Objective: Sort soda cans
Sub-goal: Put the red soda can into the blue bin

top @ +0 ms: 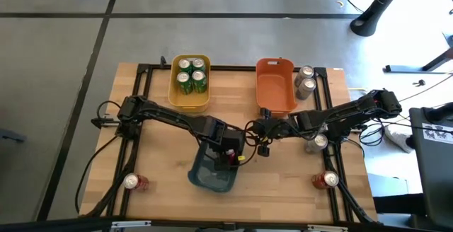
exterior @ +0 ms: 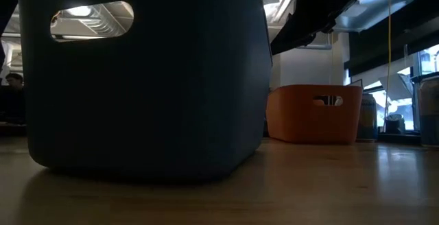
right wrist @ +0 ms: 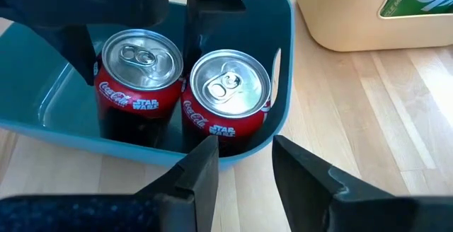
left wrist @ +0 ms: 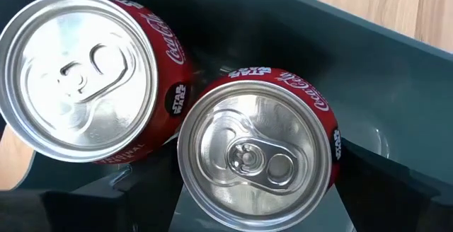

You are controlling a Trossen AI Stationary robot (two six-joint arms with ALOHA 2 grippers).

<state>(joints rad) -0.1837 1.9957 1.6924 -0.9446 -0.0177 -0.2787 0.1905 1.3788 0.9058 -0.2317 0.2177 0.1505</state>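
Observation:
Two red soda cans stand upright in the dark blue bin point(top: 205, 179), side by side. My left gripper point(top: 228, 154) reaches down into the bin and is shut on one red can point(left wrist: 255, 158). The other red can point(left wrist: 78, 76) stands beside it, untouched. My right gripper point(right wrist: 244, 165) is open and holds nothing. It slants downward just outside the bin's right wall point(right wrist: 279, 112). Several green cans point(top: 192, 74) stand in the yellow bin point(top: 188, 101). My left gripper holds the red can point(right wrist: 138, 73) by its side wall near the top, pinched between two fingers point(right wrist: 78, 48), one on each side. The fingers come from above, pointing down. The can is upright inside the blue bin; whether its base rests on the bin's floor cannot be told.
The orange bin point(top: 274, 83) sits at the back, just right of centre, with nothing in it. Two silver cans point(top: 305, 78) stand beside it and another point(top: 316, 142) under my right arm. Single red cans stand near the front left corner point(top: 134, 182) and front right corner point(top: 326, 180).

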